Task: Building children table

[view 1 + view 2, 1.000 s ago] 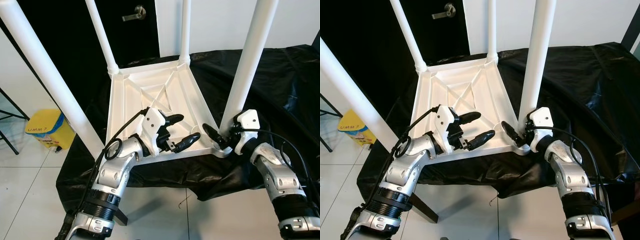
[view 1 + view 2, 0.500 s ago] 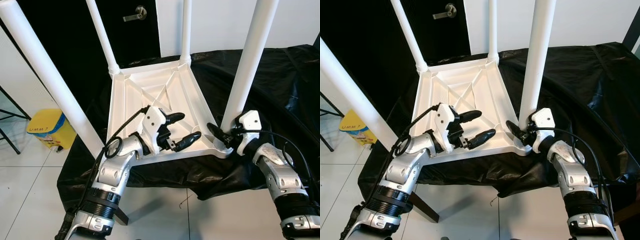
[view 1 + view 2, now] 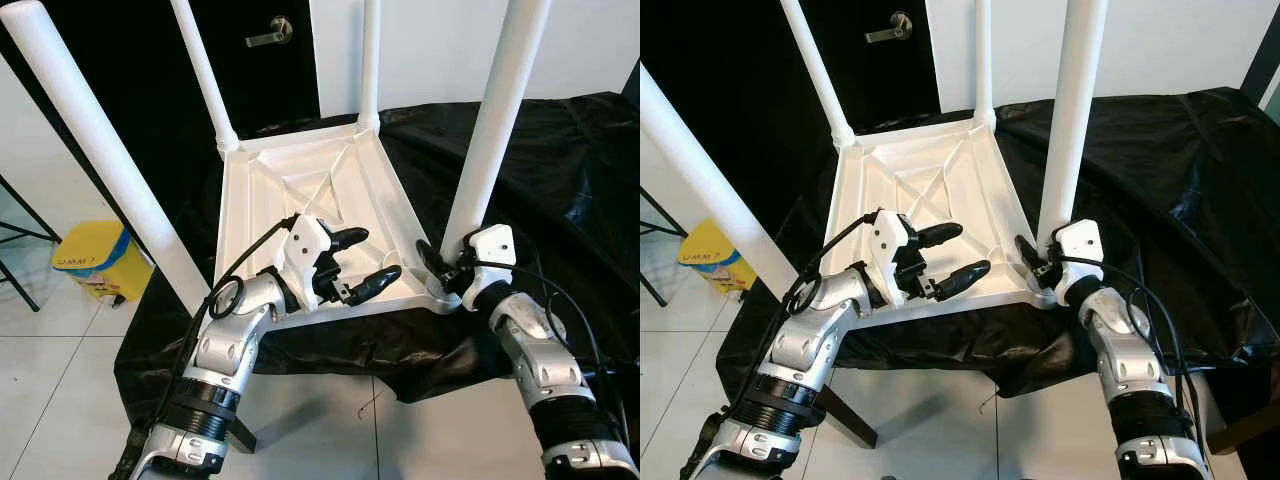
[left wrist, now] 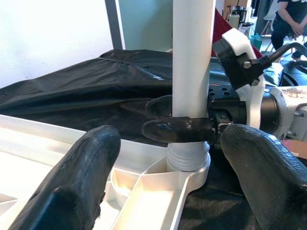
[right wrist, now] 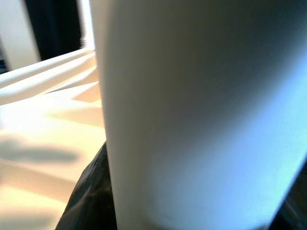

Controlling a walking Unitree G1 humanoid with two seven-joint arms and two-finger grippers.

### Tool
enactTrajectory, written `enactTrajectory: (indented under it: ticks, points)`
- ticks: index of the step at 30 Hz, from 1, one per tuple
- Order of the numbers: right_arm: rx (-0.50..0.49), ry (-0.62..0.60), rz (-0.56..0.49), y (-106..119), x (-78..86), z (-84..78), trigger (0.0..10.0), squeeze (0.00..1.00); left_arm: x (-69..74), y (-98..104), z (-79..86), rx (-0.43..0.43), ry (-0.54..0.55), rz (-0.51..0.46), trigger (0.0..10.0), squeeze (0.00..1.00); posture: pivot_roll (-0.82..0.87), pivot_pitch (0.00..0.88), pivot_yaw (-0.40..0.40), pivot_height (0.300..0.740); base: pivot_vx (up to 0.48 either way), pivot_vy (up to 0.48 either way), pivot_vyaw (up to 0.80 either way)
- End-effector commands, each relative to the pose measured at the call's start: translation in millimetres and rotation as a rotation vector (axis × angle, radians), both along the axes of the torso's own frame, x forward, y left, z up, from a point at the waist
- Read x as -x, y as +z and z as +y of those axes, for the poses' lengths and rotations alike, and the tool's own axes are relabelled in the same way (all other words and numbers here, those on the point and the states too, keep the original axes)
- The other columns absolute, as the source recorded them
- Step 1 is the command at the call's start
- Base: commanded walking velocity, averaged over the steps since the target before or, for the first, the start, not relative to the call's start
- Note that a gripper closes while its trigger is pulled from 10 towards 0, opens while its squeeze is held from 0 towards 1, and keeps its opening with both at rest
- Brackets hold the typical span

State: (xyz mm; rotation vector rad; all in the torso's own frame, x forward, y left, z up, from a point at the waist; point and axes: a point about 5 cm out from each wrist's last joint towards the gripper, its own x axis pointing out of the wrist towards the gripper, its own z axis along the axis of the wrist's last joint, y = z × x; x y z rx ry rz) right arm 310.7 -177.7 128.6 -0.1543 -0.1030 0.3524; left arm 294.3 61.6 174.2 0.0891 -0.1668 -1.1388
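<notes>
Table top point(image 3: 300, 190) upside down on black cloth point(image 3: 560, 160). Right gripper point(image 4: 180, 127) clamps near-right corner leg point(image 3: 490, 130); left gripper point(image 3: 360, 262) spread, empty. Risk: twist cross-threads leg, tilts it.

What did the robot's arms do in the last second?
The right pincer slid in closer around the bottom of the near right leg, its fingers now hugging it, and the forearm swung inward. The left pincer stayed open over the upside-down tabletop, which has not moved.
</notes>
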Motion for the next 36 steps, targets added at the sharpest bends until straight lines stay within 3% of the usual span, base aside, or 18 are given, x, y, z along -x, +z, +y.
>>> enactTrajectory:
  ticks: [1,5,7,12,16,23,35,36]
  points:
    - [0.003,-0.043,0.078,-16.5,4.5,5.1,10.0,0.0,-2.5,-4.3,2.8,-0.001,0.062,0.009,10.0,0.0,-0.14,0.0,0.079,0.74,0.0,0.0,0.0]
    - [-0.031,-0.09,0.079,-16.9,5.5,10.2,10.0,0.0,-2.8,-4.0,2.0,0.001,0.062,0.009,10.0,0.0,-0.15,0.0,0.079,0.74,0.0,0.0,0.0]
    - [-0.093,-0.205,0.083,-17.2,6.9,15.7,10.0,0.0,-3.7,-3.2,1.7,0.004,0.062,0.008,10.0,0.0,-0.14,0.0,0.076,0.74,0.0,0.0,0.0]
    - [-0.131,-0.296,0.08,-17.5,8.8,20.3,10.0,0.0,-4.2,-3.1,2.0,0.003,0.065,0.006,10.0,0.0,-0.14,0.0,0.075,0.74,0.0,0.0,0.0]
    - [-0.181,-0.445,0.082,-19.3,13.6,29.6,10.0,0.0,-3.6,-4.2,1.5,0.003,0.071,0.006,10.0,0.0,-0.14,0.0,0.065,0.74,0.0,0.0,0.0]
    - [-0.2,-0.454,0.097,-20.9,20.0,44.4,10.0,0.0,-1.0,-7.1,0.7,0.002,0.075,0.01,10.0,0.0,-0.14,0.0,0.062,0.74,0.0,0.0,0.0]
    - [-0.217,-0.406,0.107,-16.4,22.3,50.4,10.0,0.0,-1.4,-9.6,-0.6,-0.01,0.083,0.006,10.0,0.0,-0.15,0.0,0.063,0.74,0.0,0.0,0.0]
    - [-0.198,-0.404,0.086,-14.8,22.7,50.6,10.0,0.32,-1.1,-9.4,-0.3,-0.013,0.081,0.004,10.0,0.0,-0.15,0.0,0.064,0.74,0.0,0.0,0.0]
